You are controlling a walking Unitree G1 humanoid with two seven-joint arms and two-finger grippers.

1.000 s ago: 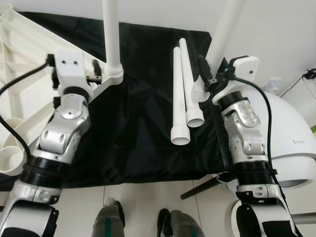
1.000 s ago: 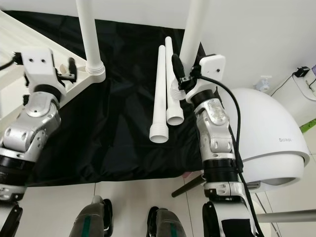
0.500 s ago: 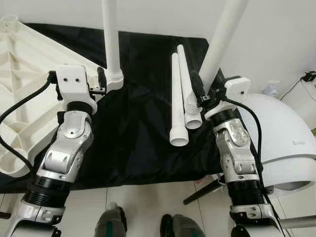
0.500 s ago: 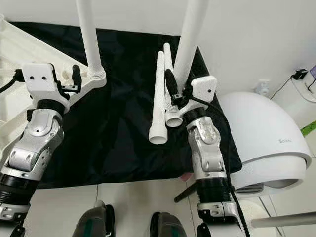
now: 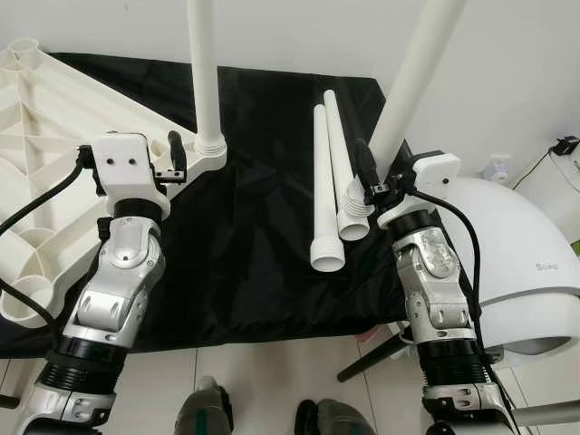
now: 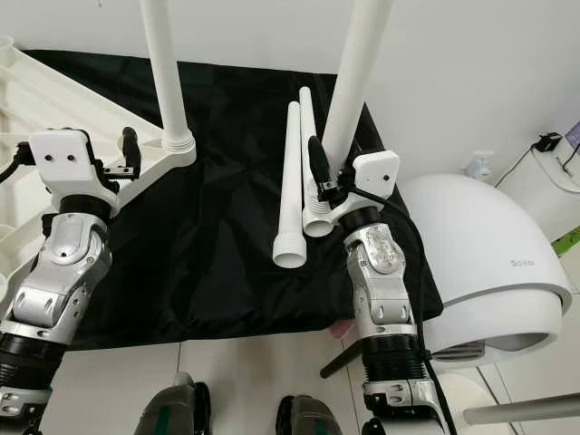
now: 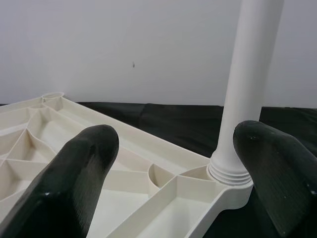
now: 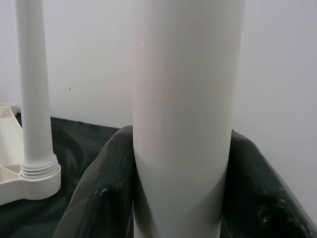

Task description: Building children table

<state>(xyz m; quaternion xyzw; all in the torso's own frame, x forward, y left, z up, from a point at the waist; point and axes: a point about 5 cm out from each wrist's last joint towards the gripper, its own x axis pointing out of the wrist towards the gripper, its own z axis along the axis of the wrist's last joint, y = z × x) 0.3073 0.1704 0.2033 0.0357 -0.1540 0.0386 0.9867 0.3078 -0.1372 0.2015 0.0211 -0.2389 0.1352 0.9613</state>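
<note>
**Raised leg may slip or miss its socket**

The right claw (image 6: pixel 319 181) is clamped on a long white plastic table leg (image 6: pixel 355 82), held upright over the black cloth (image 5: pixel 254 236). A tilt could cross-thread it. The left claw (image 5: pixel 172 156), fingers apart, hovers by the upturned white ribbed tabletop (image 5: pixel 54 136), unbraced.

We read one marking: grey lettering, apparently "Soikoi", on the side of the white domed appliance (image 6: pixel 489 263). Last letters uncertain. No other text legible.
</note>
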